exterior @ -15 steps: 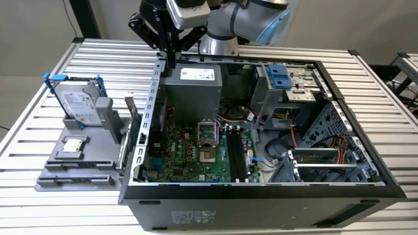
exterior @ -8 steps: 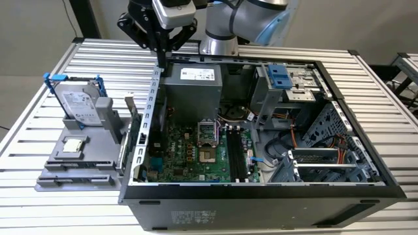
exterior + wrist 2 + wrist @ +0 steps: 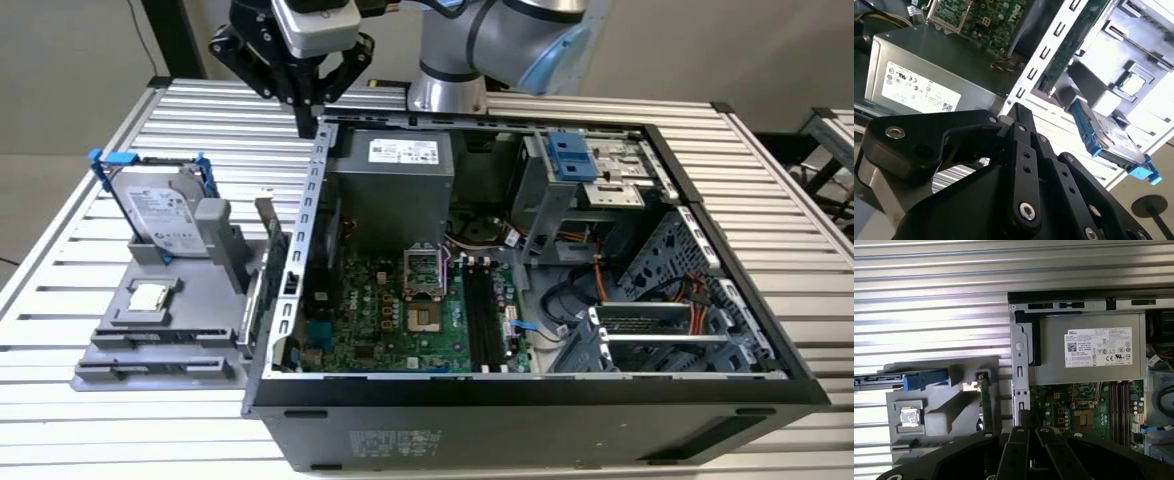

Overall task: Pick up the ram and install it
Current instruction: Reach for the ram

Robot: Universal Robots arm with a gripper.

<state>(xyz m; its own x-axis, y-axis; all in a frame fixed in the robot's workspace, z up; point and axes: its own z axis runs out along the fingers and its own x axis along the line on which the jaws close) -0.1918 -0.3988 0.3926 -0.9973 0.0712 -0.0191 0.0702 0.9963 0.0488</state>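
Observation:
The ram [image 3: 276,280] stands on its long edge in a grey holder [image 3: 160,345], just outside the case's side wall at the exterior view's left. The thin dark green strip in both wrist views [image 3: 985,407] [image 3: 1069,47] is an expansion card, not the ram. My gripper [image 3: 310,118] hangs above the far corner of the open computer case [image 3: 534,400], well apart from the ram. Its black fingers are shut with nothing between them, as both wrist views show [image 3: 1027,422] [image 3: 1016,112]. The motherboard's long black memory slots [image 3: 483,320] [image 3: 1119,400] lie inside the case.
The holder also carries a grey hard drive with blue brackets [image 3: 167,210] and a small silver processor chip [image 3: 150,297]. A grey power supply [image 3: 394,180] sits beside the gripper. Drive cages and cables [image 3: 627,300] occupy the case's right side. Everything rests on a slatted metal table [image 3: 80,150].

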